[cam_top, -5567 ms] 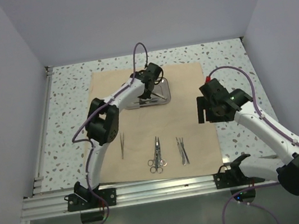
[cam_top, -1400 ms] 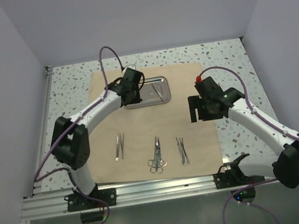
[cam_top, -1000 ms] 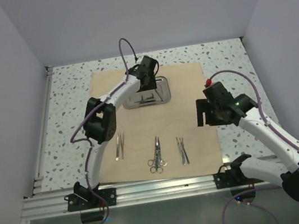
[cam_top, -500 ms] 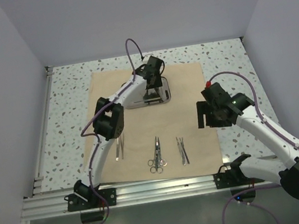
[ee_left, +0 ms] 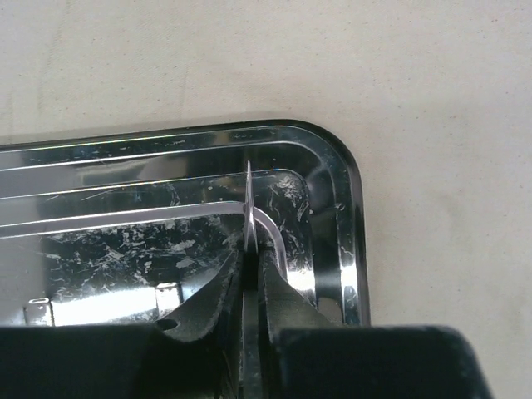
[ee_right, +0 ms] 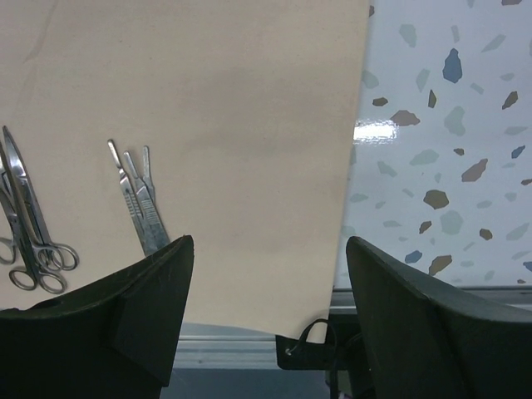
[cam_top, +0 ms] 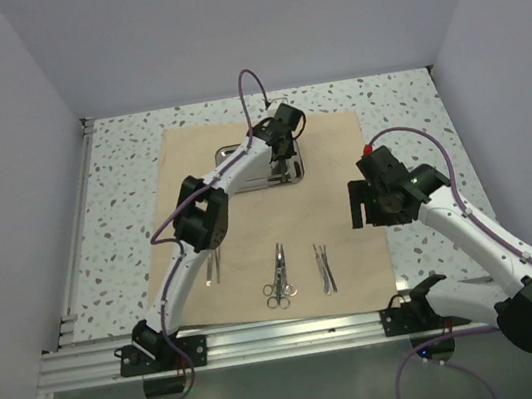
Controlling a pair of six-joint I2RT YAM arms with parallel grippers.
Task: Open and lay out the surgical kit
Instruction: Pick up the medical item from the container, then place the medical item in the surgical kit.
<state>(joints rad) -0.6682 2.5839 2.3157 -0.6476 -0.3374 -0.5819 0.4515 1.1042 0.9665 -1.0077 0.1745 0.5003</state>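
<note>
The tan cloth wrap [cam_top: 279, 218] lies spread flat on the table. The steel tray [cam_top: 228, 155] sits on its far part. My left gripper [cam_top: 283, 156] is over the tray's right end, shut on a slim silver instrument [ee_left: 248, 204] seen edge-on above the tray's rounded corner [ee_left: 349, 208] in the left wrist view. Tweezers [cam_top: 212, 263], scissors [cam_top: 278, 276] and more slim silver tools [cam_top: 325, 268] lie in a row on the near cloth. My right gripper [cam_top: 371, 211] hovers open and empty over the cloth's right edge [ee_right: 268, 249].
The speckled tabletop [ee_right: 440, 125] shows right of the cloth. The metal frame rail [cam_top: 288, 336] runs along the near edge. White walls enclose the table on three sides. The scissors [ee_right: 25, 233] and the silver tools [ee_right: 137, 204] show at the left of the right wrist view.
A pair of tweezers now lies at the left of the near row. My left gripper returned to the tray and shifted to its right end. The right arm has barely moved.
</note>
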